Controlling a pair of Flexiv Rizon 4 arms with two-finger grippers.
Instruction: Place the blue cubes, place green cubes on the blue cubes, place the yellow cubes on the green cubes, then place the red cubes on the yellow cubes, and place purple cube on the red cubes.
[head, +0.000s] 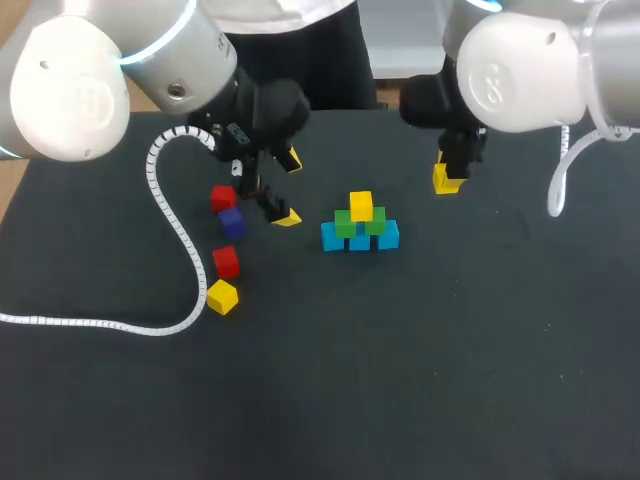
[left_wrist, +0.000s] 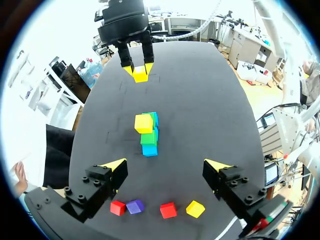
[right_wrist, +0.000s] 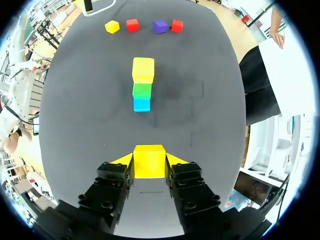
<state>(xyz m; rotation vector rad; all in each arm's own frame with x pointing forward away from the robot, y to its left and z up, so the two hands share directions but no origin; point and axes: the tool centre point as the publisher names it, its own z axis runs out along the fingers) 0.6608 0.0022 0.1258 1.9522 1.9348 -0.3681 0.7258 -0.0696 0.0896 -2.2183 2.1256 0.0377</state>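
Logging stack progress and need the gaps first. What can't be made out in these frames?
Left wrist view: pyramid seen end-on; front cubes hide the count per row.
Right wrist view: same pyramid, also end-on.
Head view: middle blue cube mostly covered by the green cubes.
Head view: right jaws cover part of the held yellow cube; contact unclear there.

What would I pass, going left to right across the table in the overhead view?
First the column of red, purple and yellow cubes → the open left gripper → the pyramid of blue, green and yellow cubes → the yellow cube held in the right gripper.
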